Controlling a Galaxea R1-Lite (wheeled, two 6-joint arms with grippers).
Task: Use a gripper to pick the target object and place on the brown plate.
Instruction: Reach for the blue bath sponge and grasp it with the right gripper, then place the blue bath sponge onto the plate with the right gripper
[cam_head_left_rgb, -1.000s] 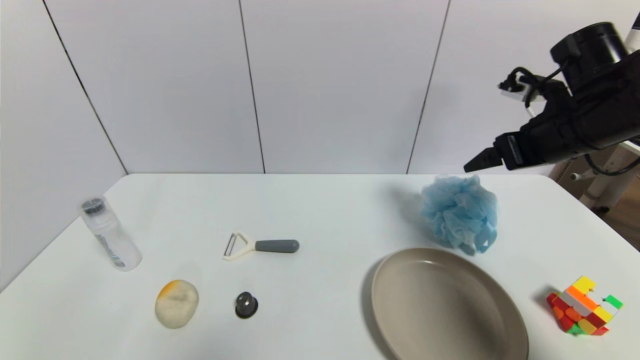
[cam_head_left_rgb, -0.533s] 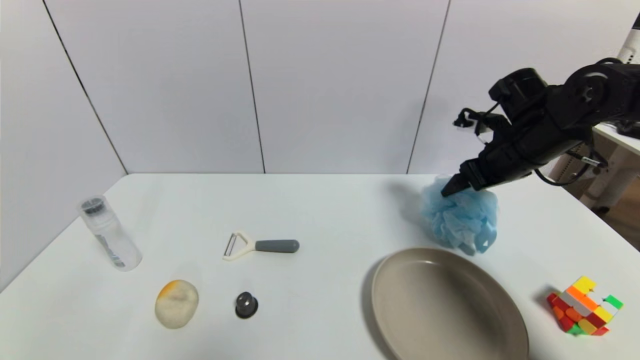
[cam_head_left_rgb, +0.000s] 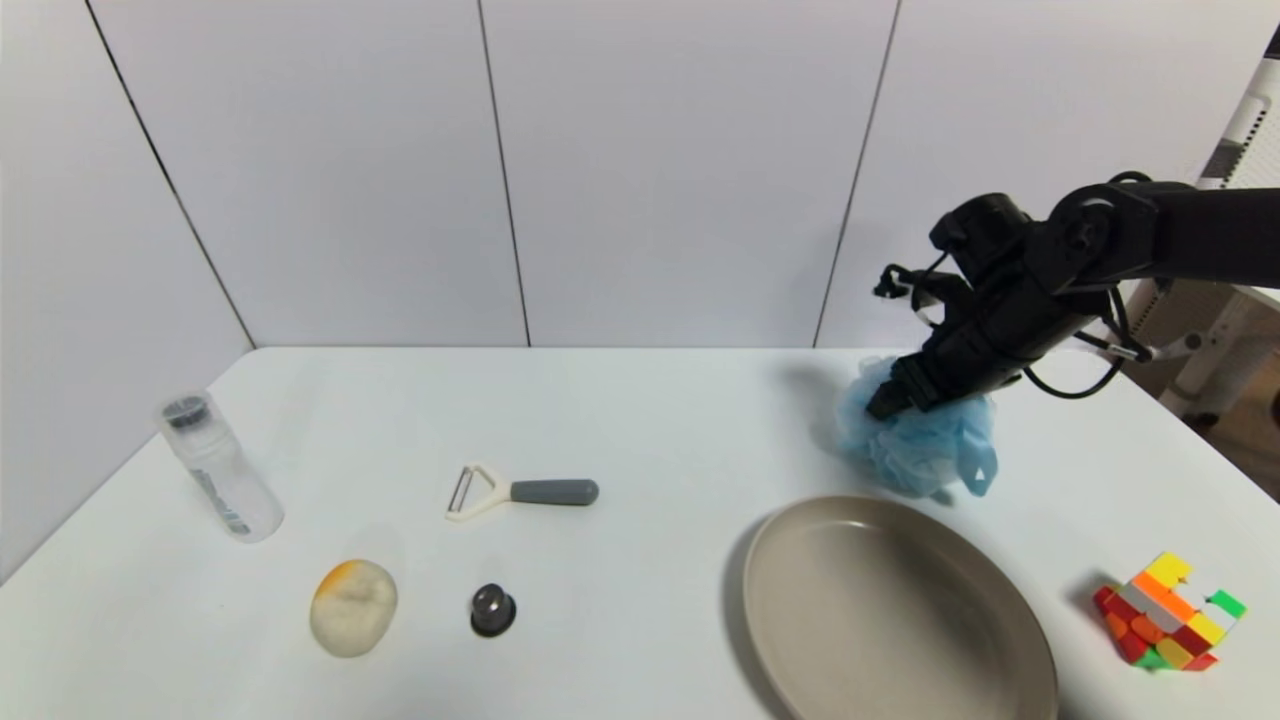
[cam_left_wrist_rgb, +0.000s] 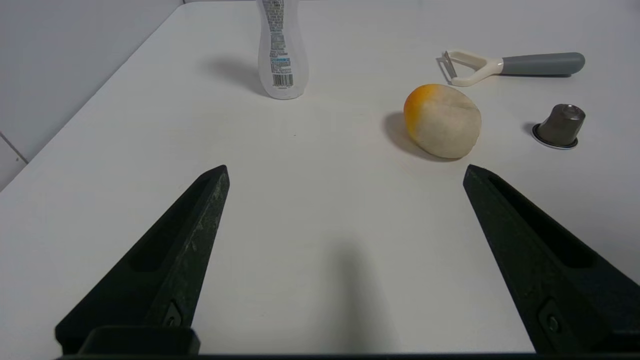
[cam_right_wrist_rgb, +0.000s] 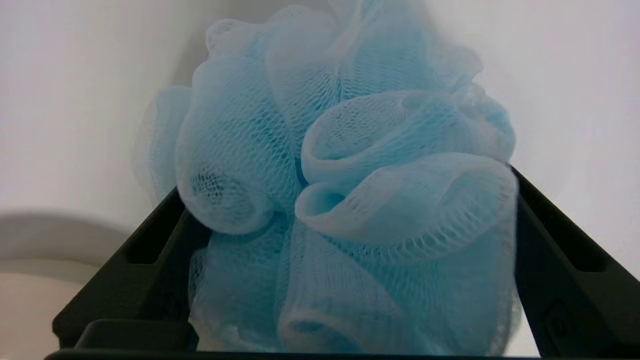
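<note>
On the white desk (cam_head_left_rgb: 640, 420), a clear plastic bottle with a dark cap (cam_head_left_rgb: 215, 470) stands at the far left, and near it lie a white peeler with a grey handle (cam_head_left_rgb: 522, 492), a pale oval stone-like lump with an orange patch (cam_head_left_rgb: 353, 607) and a small dark metallic capsule (cam_head_left_rgb: 492, 608). A multicoloured puzzle cube (cam_head_left_rgb: 1167, 612) sits at the right edge, close beside the plate's right rim. The large round beige-tan plate (cam_head_left_rgb: 890, 620) lies near the front right, and just behind its far rim rests the fluffy light blue mesh bath pouf (cam_head_left_rgb: 925, 440), on the desk and not on the plate. The black right gripper (cam_head_left_rgb: 890, 392) reaches in from the right with its arm stretched level and its wrist bent down onto the pouf's top; its fingers (cam_right_wrist_rgb: 150, 250) are spread wide on either side of the ruffles, not clamped. The left gripper (cam_left_wrist_rgb: 345, 200) is held level, higher than the desk top, fingers (cam_left_wrist_rgb: 190, 240) wide apart and holding nothing.
</note>
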